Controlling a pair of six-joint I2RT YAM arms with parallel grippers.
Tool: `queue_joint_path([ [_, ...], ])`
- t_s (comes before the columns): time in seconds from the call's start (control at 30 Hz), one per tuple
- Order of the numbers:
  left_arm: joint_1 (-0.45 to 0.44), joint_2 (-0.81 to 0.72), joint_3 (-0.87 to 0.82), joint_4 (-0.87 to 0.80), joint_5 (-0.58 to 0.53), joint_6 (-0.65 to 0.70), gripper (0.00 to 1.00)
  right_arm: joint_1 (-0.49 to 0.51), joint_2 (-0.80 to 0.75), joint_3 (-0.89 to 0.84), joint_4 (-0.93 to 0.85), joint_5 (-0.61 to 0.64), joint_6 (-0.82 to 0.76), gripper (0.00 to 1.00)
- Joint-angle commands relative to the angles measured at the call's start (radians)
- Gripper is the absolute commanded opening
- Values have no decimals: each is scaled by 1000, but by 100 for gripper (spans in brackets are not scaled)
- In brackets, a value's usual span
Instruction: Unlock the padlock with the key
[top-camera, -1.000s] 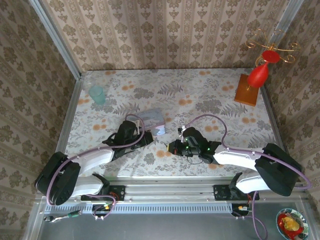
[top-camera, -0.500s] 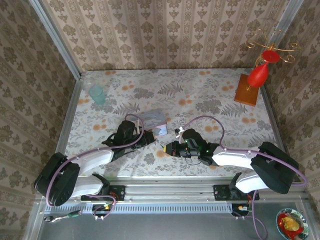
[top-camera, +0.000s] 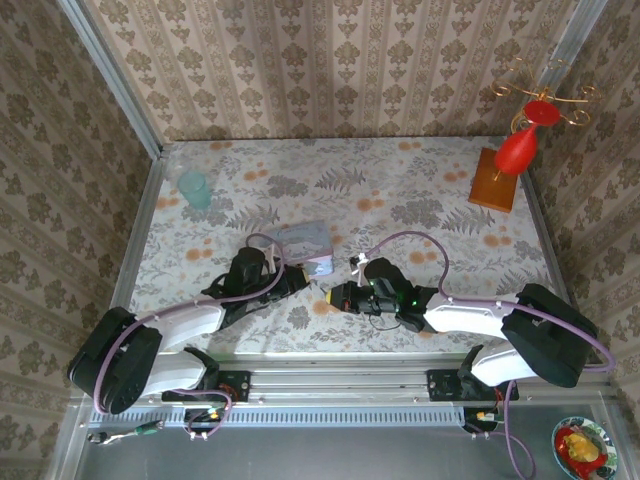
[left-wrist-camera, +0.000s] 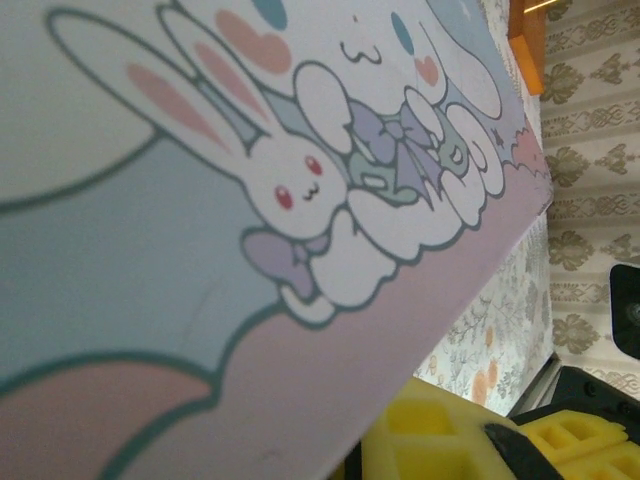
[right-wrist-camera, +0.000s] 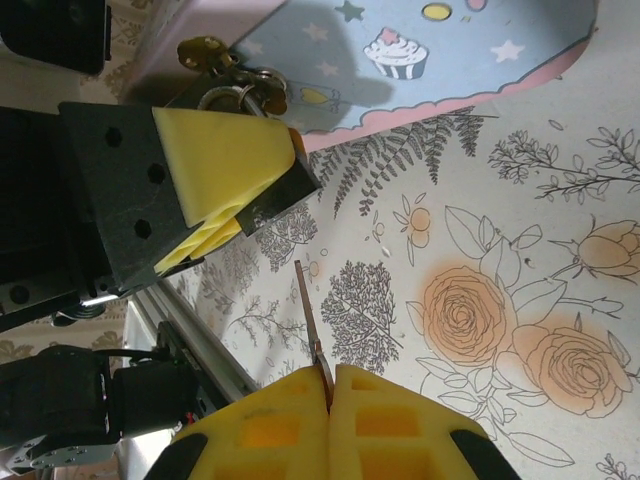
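The pale blue cartoon tin (top-camera: 305, 240) lies at mid-table, and its lid (left-wrist-camera: 250, 200) is very close in the left wrist view. My left gripper (top-camera: 292, 273) sits at the tin's near corner. In the right wrist view its yellow pads (right-wrist-camera: 225, 160) are closed together, with the padlock's thin metal shackle loop (right-wrist-camera: 232, 95) showing right at them by a brass tab on the tin (right-wrist-camera: 430, 60). The lock body is hidden. My right gripper (top-camera: 338, 297) is shut on the key (right-wrist-camera: 311, 315), whose thin blade points toward the left gripper (right-wrist-camera: 298, 178), a short gap away.
A teal cup (top-camera: 194, 187) stands at the back left. A red vase on a wooden base (top-camera: 510, 160) stands at the back right. The metal rail (right-wrist-camera: 190, 345) runs along the near table edge, close below both grippers. Papered walls enclose the table.
My right gripper has moved a little left with the key, closing the gap to the left gripper. The left gripper and tin have shifted slightly.
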Motion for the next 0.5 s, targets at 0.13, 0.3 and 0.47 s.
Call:
queue_joint_path([
  [0.13, 19, 7, -29, 134, 45, -76, 1, 13, 8, -5, 29, 46, 0, 0],
  [0.3, 23, 21, -31, 180, 68, -121, 1, 21, 8, -33, 93, 47, 20, 0],
  [0.47, 23, 49, -34, 243, 92, -165, 1, 24, 8, -40, 124, 24, 21, 0],
])
